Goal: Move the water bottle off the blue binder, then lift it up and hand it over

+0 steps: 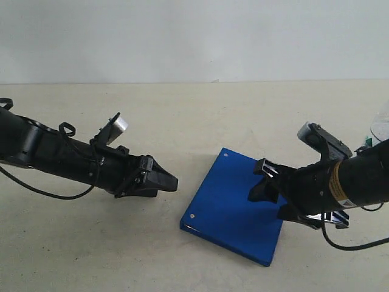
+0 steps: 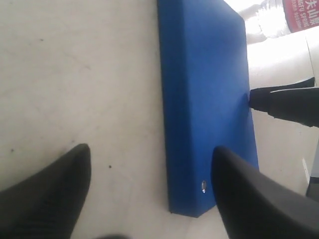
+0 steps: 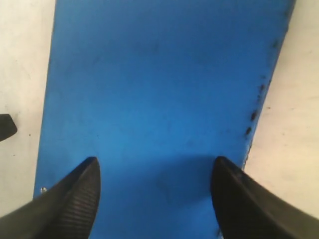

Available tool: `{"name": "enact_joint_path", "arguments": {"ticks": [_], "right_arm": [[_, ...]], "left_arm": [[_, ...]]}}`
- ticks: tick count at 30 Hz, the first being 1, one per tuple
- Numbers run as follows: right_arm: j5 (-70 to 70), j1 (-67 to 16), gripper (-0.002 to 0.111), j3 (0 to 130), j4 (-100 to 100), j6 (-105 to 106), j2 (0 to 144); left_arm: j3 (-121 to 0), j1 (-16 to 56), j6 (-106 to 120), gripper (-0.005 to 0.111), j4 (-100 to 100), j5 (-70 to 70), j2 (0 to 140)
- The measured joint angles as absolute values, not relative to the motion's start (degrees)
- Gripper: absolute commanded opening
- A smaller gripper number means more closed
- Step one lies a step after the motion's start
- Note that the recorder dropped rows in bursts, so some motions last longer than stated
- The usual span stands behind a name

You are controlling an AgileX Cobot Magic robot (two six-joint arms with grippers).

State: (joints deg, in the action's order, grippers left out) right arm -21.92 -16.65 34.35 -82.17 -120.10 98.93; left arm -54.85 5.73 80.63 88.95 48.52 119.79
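The blue binder (image 1: 234, 210) lies flat on the table with nothing on it; it also fills much of the left wrist view (image 2: 204, 99) and the right wrist view (image 3: 159, 89). The water bottle (image 1: 381, 129) shows only as a clear sliver at the far right edge, off the binder. Its red label with white characters shows in the left wrist view (image 2: 299, 12). My left gripper (image 1: 164, 181) (image 2: 152, 150) is open, just left of the binder's near corner. My right gripper (image 1: 260, 181) (image 3: 155, 161) is open over the binder's right part, holding nothing.
The beige table (image 1: 182, 115) stretches back to a pale wall (image 1: 194, 36). A silver rivet (image 2: 203, 187) marks the binder's corner by my left finger. One dark finger of the right gripper (image 2: 284, 103) shows in the left wrist view beyond the binder's far edge.
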Motion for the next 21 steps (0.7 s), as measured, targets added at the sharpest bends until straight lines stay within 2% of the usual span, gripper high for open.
{"name": "enact_joint_path", "arguments": {"ticks": [9,16,21], "right_arm": [[-23.7,-16.4,0.059,34.3,-82.5,-120.0,99.8],[-32.9,-16.2,0.059,34.3,-86.2,-120.0,100.9],[-33.9,-16.4,0.059,34.3,-88.3,-120.1,100.9]], "left_arm": [[-55.0,5.7,80.4,0.064,88.9,49.0,119.8],[-55.0,5.7,79.6,0.064,87.7,49.4,119.8],[-55.0,5.7,79.5,0.064,87.4,49.4,119.8]]}}
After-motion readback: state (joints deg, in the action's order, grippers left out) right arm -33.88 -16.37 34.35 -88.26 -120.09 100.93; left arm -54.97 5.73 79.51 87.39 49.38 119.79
